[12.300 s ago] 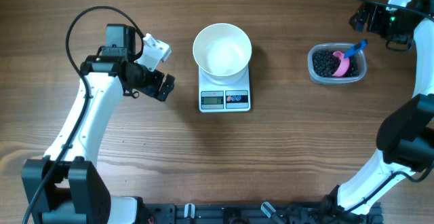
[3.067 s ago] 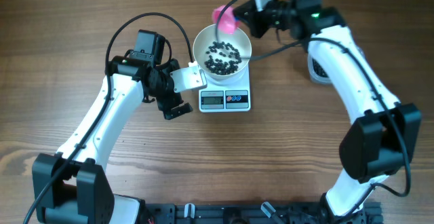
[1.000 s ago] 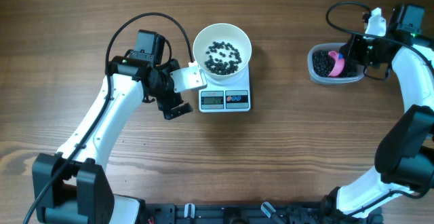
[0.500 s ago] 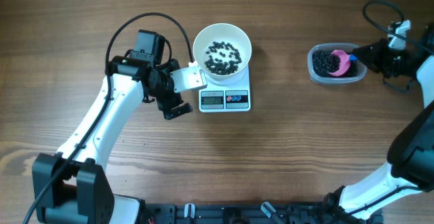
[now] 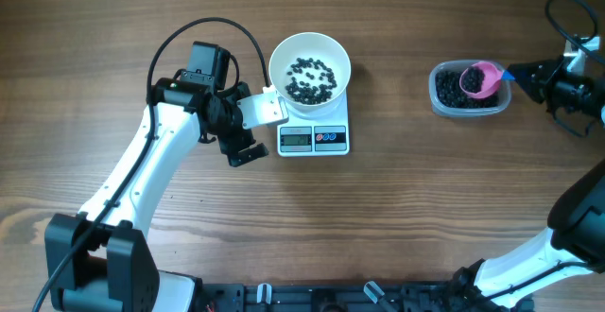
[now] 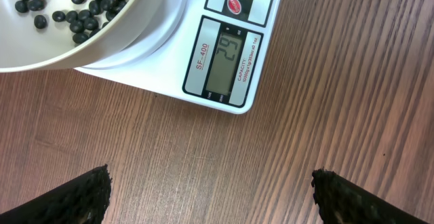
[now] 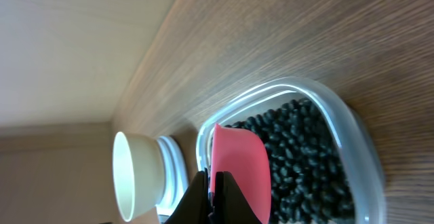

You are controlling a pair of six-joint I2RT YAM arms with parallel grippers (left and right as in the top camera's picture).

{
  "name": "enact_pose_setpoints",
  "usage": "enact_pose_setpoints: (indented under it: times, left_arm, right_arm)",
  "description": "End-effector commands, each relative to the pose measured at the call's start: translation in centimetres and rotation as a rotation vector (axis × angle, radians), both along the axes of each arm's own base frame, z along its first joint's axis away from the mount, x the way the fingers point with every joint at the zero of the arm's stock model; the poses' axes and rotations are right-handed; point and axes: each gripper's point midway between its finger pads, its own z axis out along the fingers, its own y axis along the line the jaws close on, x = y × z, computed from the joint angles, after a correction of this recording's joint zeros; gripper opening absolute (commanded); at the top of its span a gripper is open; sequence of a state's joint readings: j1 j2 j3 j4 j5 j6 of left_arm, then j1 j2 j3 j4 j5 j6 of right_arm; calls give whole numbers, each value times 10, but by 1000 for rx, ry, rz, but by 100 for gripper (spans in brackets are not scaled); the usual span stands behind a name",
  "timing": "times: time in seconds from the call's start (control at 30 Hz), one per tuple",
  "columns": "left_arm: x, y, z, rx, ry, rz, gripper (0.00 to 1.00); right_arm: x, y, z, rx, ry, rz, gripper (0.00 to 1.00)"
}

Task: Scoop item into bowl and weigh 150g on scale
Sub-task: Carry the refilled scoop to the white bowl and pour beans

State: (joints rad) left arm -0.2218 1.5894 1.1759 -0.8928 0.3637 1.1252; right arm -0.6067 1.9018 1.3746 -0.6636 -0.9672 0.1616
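White scale labelled SF-400 reads 29; bowl atop.

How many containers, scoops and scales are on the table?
Containers: 2 (white bowl, clear tub)
Scoops: 1 (pink scoop)
Scales: 1 (digital scale)
Total: 4

A brown wooden table fills the overhead view, its grain running side to side under soft, even light. A black rail lines its bottom edge. Past the table's edge, the right wrist view shows a plain cream surface, blurred.
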Motion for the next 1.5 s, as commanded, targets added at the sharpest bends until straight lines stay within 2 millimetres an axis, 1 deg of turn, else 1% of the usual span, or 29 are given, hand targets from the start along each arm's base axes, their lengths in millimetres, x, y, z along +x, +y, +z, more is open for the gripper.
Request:
enact_pose_setpoints:
  times: [0.0,0.1,0.27,0.47,0.57,0.7,0.77,0.8,0.9,1.0,1.13,1.3,1.4,1.47]
  left_arm:
    - [1,-4,5,-12,-18,-26,100]
    - [1,-4,5,-12,-18,-26,100]
    - [1,-4,5,-12,-18,-26,100]
    - [1,-4,5,-12,-18,-26,100]
    - [1,-4,5,-12,-18,-26,100]
    - [1,-4,5,-12,-18,-26,100]
    - [1,-4,5,-12,-18,-26,100]
    - [1,-4,5,-12,-18,-26,100]
    - [1,-4,5,-12,-18,-26,100]
    - [1,-4,5,-12,-18,-26,100]
    - [1,-4,5,-12,-18,-26,100]
    - [1,-4,5,-12,-18,-26,100]
    - [1,-4,5,-12,-18,-26,100]
    - [1,-4,5,-12,-18,-26,100]
  right_arm:
    - [1,10,9,106,-37,26,4]
    - [2,20,16,148,-62,54,4]
    - [8,42,17,163,-49,97,4]
    - [25,88,23,168,-65,185,4]
    - [35,121,31,187,-89,250,4]
    - [46,176,43,205,-128,347,4]
    - [50,207,51,206,-167,406,4]
    - [51,224,56,202,-198,444,4]
    - [49,266,68,182,-289,545,4]
    - [47,299,72,102,-412,630,4]
    - [48,321,66,-38,-532,688,4]
    - [51,334,59,-237,-712,769,4]
    - [47,348,60,-297,-786,818,4]
    - [48,351,63,-334,-802,814,4]
